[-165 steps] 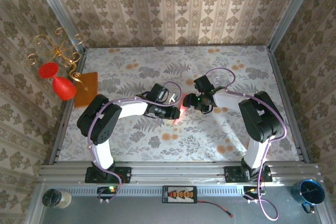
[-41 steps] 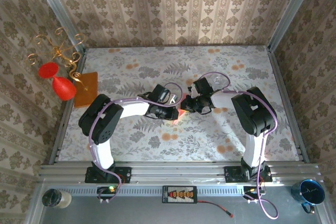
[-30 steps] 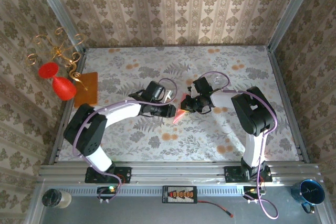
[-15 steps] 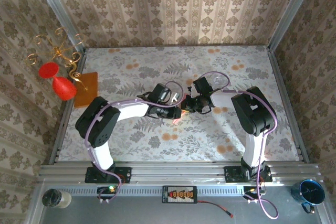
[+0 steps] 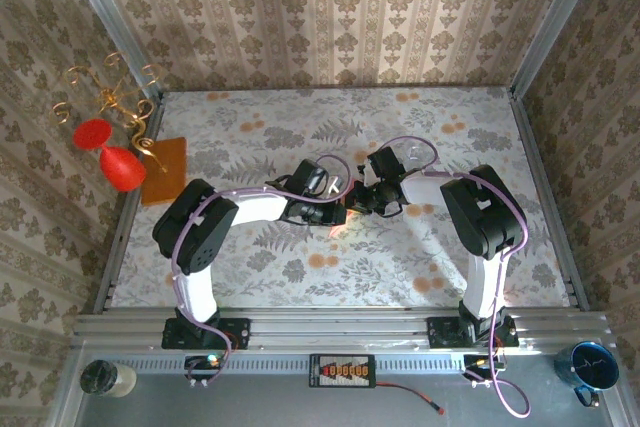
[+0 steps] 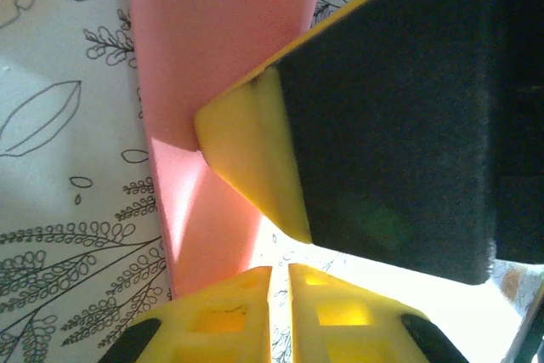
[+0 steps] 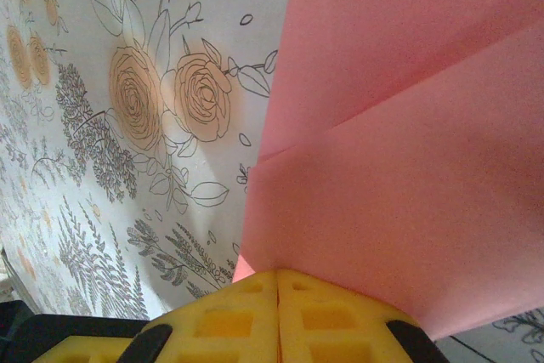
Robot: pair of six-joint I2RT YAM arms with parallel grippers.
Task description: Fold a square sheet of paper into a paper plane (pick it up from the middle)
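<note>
Paper: a half-made pink paper plane [image 5: 337, 220] sits mid-table, at the spot where the two arms' tips meet. From above only a sliver of pink shows between them. The wrist views show it already narrowed, with flaps laid over along slanting creases.

Right gripper: the right gripper [image 7: 278, 286] has its fingers closed flat together over the paper's near edge. The folded sheet fans out beyond them above the floral table [image 5: 420, 127].

Left gripper: the left gripper [image 6: 280, 282] has its fingers pressed together, with barely a slit between them. The paper's narrow end runs down to them, but whether it is nipped or only touched cannot be told. The other arm's black pad [image 6: 399, 125] lies across the pink just beside them.

Change: a second ago the left arm had swung out to its own side, leaving the dart in plain sight, held by the right gripper alone. Half a second later it was back in, and it now sits tight against the paper from the left.

Meaning: this reads as a fresh approach to press or re-grip a crease. The fold looks well under way but not finished.

Surroundings: the orange sheet [image 5: 165, 169] lies well apart at the table's left edge.
</note>
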